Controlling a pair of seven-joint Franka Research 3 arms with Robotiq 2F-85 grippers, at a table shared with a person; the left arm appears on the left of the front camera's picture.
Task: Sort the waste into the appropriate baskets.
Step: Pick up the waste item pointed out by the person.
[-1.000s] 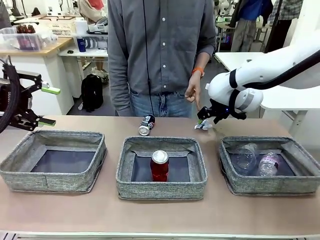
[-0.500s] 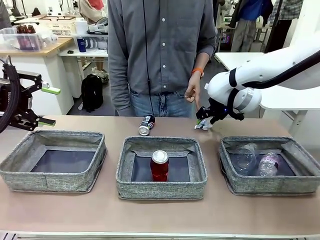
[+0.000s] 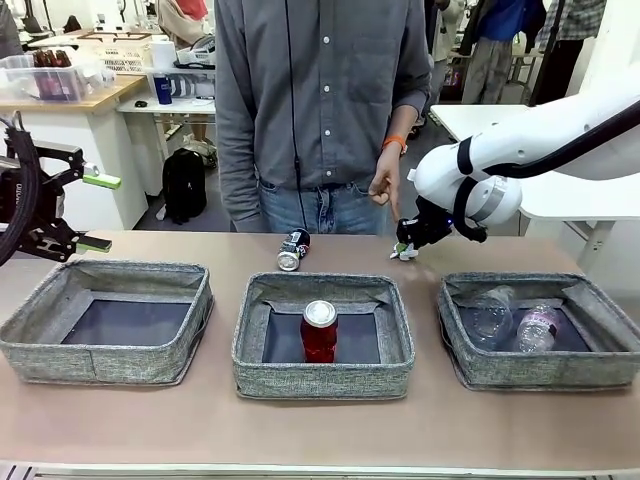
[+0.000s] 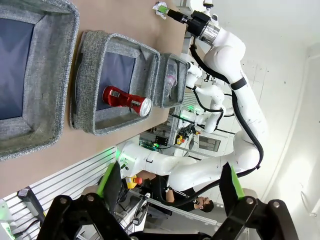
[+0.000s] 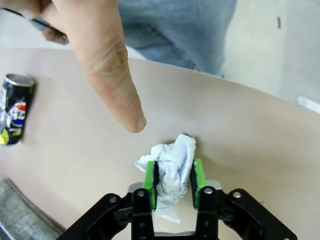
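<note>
Paper wad [image 5: 172,150] pinched in right gripper [image 5: 173,175] near far edge of table [image 3: 200,430], person's finger [image 5: 115,90] just beside; left gripper [image 3: 100,212] spread at left edge.

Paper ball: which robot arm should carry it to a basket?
Right. The right gripper is shut on the paper wad near the table's far edge; the left gripper hangs open beyond the table's left end.

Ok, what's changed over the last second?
The right end effector edged slightly toward the robot's left, and its pads now clamp the paper wad. Unchanged: the left end effector open, the red can in the middle basket, the dark can on the table, and the person's hand pointing.
</note>
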